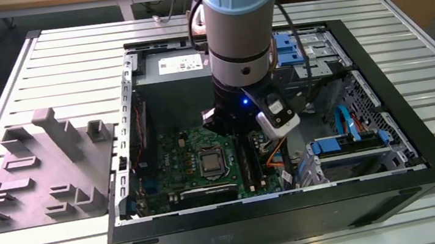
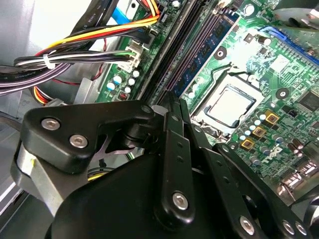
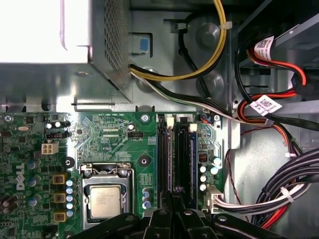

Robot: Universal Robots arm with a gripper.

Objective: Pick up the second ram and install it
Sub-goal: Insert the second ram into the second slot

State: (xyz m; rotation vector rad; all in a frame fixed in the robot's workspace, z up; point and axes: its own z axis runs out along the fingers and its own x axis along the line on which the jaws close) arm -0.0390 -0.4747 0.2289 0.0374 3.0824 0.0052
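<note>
First wrist view: end effector (image 3: 172, 199) fingers pressed together, tip low over the black slots (image 3: 162, 159). Second ram (image 3: 192, 159) stands upright in a slot just beside the tip; contact can't be told. Green motherboard (image 3: 114, 134) lies underneath, inside the open PC case (image 1: 294, 218) on the slatted tabletop (image 1: 71, 65).

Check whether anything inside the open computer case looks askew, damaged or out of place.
Nothing stands out. In the first wrist view the gripper sits over the long black slots of the motherboard, a blue memory stick lies straight in one slot, and the cables run beside the board.
</note>
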